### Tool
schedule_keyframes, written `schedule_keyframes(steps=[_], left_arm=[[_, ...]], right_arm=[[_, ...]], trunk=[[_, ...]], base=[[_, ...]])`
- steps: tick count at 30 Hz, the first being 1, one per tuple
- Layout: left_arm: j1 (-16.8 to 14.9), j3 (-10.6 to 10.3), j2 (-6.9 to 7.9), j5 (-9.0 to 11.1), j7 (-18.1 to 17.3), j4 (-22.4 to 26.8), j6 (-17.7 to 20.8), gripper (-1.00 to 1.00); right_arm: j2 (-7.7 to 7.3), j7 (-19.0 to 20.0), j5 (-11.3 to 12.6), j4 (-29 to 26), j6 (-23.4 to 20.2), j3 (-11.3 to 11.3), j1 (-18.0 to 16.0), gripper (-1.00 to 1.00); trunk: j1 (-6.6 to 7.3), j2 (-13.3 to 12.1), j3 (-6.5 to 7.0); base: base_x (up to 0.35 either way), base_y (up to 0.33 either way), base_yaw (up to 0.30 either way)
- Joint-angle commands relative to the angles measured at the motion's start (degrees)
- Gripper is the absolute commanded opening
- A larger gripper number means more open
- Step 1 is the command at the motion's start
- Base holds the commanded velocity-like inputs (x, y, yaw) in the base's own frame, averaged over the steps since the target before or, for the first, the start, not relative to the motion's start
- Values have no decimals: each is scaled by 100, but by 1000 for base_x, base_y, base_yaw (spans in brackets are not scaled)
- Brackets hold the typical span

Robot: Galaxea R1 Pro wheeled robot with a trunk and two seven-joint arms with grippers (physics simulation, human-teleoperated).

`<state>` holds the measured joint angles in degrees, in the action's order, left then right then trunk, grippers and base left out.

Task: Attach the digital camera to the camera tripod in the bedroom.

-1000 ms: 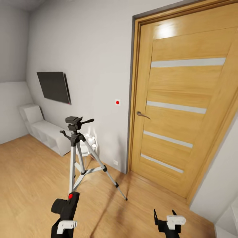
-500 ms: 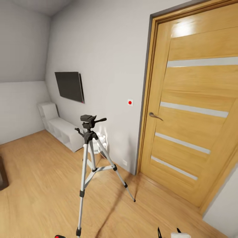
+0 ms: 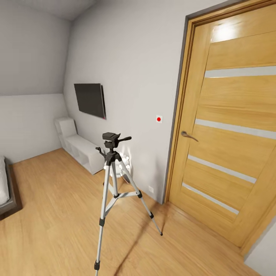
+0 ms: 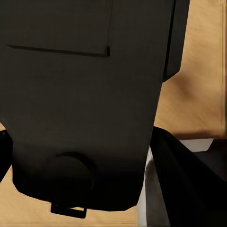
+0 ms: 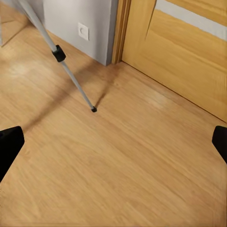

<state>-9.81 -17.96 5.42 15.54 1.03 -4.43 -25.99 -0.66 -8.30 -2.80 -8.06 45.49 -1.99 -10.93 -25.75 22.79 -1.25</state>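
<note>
Both grippers had dropped below the head view as it turned left; camera tripod (image 3: 112,180) recentred. Left claw clamped digital camera (image 4: 80,99) (right (image 5: 113,142) spread, empty). Approach continuing.

Silvery metal tripod (image 3: 111,184) legs, glossy wood floor (image 3: 57,214)

walls: white, sloped ceiling | floor (image 3: 57,199): light wood planks | door (image 3: 234,126): wooden, pale glass strips, metal handle | dark wall screen (image 3: 90,99) above low white cubby shelves (image 3: 80,150) | bed edge (image 3: 5,191) at left
</note>
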Motion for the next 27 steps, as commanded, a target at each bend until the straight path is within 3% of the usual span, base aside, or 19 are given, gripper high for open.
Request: schedule_keyframes(steps=[1, 10, 11, 12, 13, 15, 20, 27], left_arm=[[-7, -41, -46, 34, 9, -18, -11, -100], [-4, -19, -194, 103, 12, 4, 24, -100], [-3, -4, -212, 205, 5, 7, 13, -100], [-3, 38, -274, 569, -9, 10, -17, -100], [-3, 51, -313, 778, -14, 11, -48, -100], [-3, 62, -335, 1026, -23, 7, -94, -100], [-3, 70, -343, 1236, -29, 4, -127, -100], [-3, 71, -363, 1313, -24, 4, -120, -100]], right_arm=[[3, -49, -29, 8, 10, -21, -5, 100], [18, -41, -28, 14, 4, -29, -5, 100], [16, -41, -28, 14, 4, -29, -5, 100], [3, -40, -28, 15, 6, -24, -5, 100], [-2, -40, -25, 15, 8, -23, -5, 100], [-6, -40, -22, 13, 10, -22, -5, 100], [0, -40, -25, 12, 12, -26, -5, 100], [28, -47, -25, 14, 9, -29, -5, 100]], trunk=[[-4, 13, -13], [-4, 13, -13], [-4, 13, -13], [-4, 13, -13], [-4, 13, -13], [-4, 13, -13], [-4, 13, -13], [-4, 13, -13]], base=[[0, 0, 24], [0, 0, 7], [0, 0, 0], [0, 0, 0], [0, 0, 0], [0, 0, 0], [0, 0, 0], [0, 0, 0]])
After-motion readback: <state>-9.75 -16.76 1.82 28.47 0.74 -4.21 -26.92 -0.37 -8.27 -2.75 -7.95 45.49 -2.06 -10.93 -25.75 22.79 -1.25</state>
